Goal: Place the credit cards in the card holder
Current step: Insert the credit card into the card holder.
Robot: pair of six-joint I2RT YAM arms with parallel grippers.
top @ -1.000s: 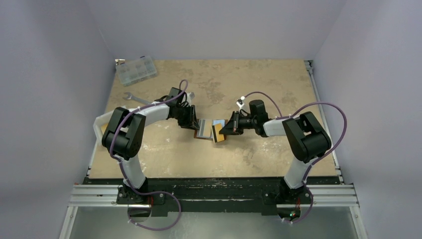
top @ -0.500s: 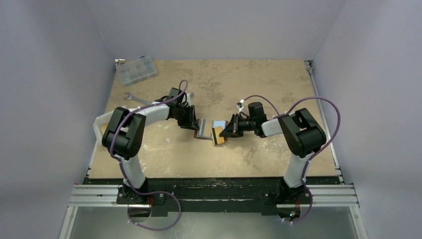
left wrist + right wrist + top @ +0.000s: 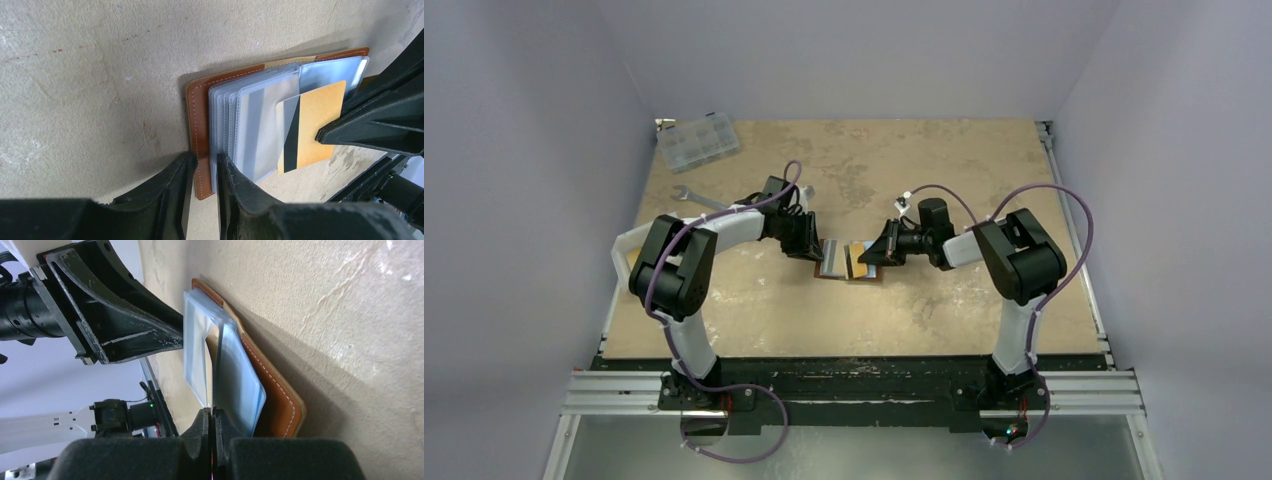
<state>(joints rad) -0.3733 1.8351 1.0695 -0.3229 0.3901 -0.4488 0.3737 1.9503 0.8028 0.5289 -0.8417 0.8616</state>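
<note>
The tan surface (image 3: 924,160) carries a clear compartmented box (image 3: 697,141) at its far left corner, with a wrench (image 3: 692,196) near it, both well apart from the work. At mid-surface the brown card holder (image 3: 197,105) lies open, its cover edge clenched by the left tool (image 3: 205,162). Fanned plastic sleeves (image 3: 260,125) overlap the striped end of the orange-yellow card (image 3: 317,120), pinched by the right tool (image 3: 212,416).
</note>
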